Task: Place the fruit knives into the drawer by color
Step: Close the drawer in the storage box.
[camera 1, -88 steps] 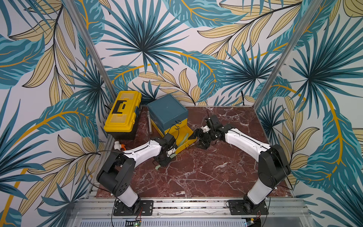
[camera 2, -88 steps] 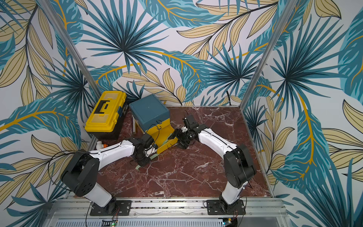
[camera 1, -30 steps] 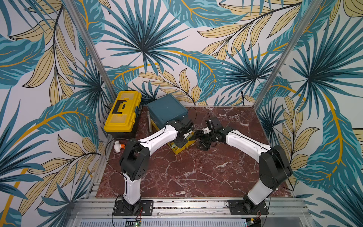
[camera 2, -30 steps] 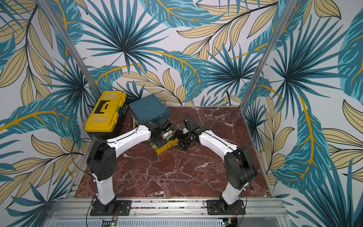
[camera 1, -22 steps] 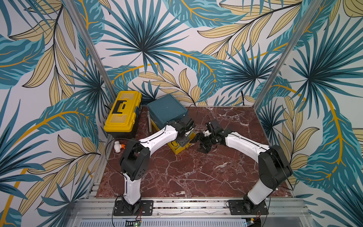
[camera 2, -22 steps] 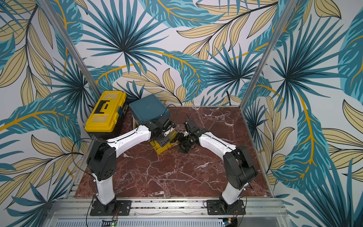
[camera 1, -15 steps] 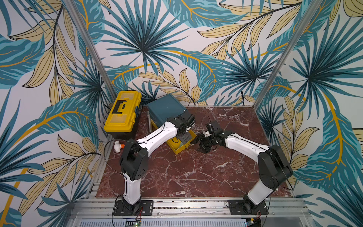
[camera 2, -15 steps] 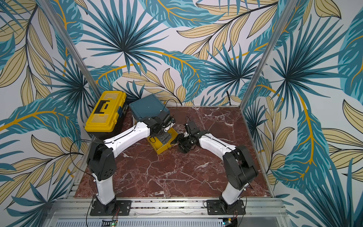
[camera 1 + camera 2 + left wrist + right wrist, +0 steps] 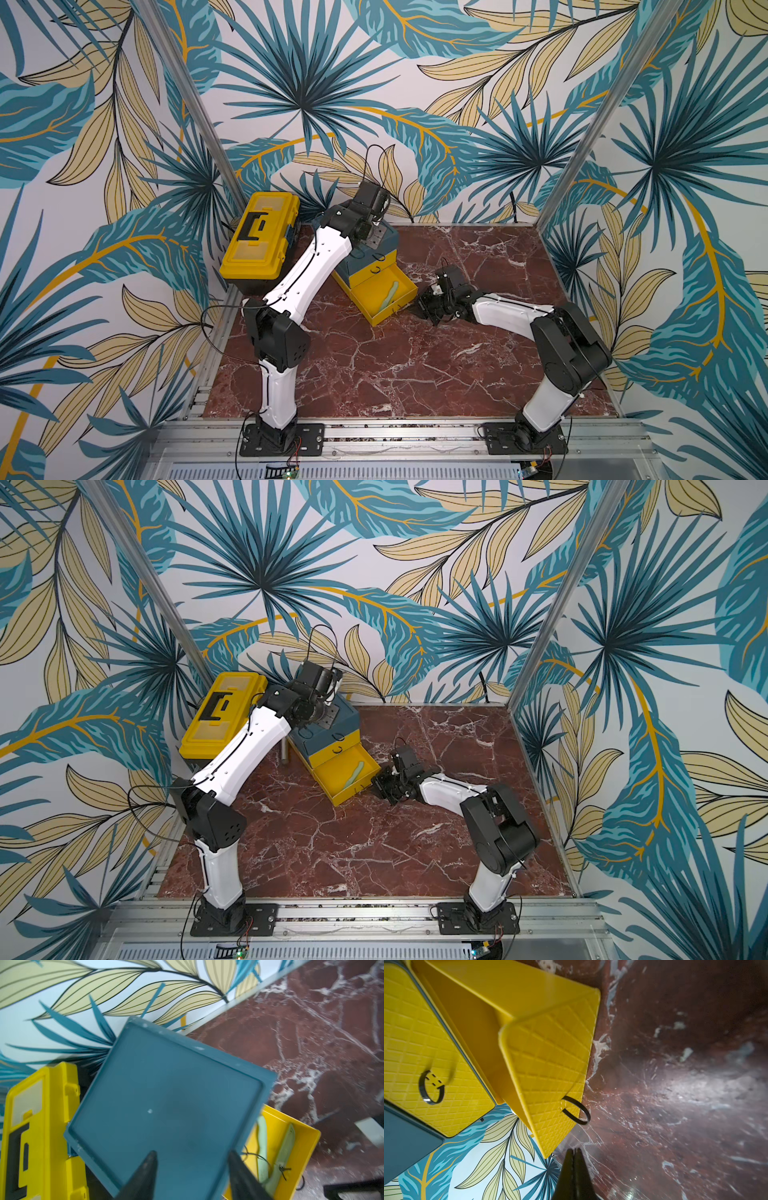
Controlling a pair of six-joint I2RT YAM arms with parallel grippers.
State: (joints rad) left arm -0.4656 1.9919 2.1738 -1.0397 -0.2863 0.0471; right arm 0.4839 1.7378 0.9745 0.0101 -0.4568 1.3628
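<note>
- Centre-left in a top view: yellow toolbox [image 9: 259, 245], no part in the sorting.
- Just right: left tool [image 9: 191, 1153] parted, empty, above the drawer chest [image 9: 166, 1095] top, apparently out of the way.
- Centre: bottom drawer [image 9: 388, 313] pulled out, two pale green fruit knives [image 9: 262, 1147] side by side inside, one colour together.
- Right: right tool [image 9: 573, 1150] clenched on nothing beside the loop pull [image 9: 588, 1116], probably ready to push shut.

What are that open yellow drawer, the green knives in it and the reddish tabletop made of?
The open yellow drawer looks like moulded plastic: even colour, a pressed diamond grid on its front, soft sheen. The pale green knives seem one-piece plastic, matte and pastel. The tabletop looks like polished red marble with white veins, though it may be a printed surface.
</note>
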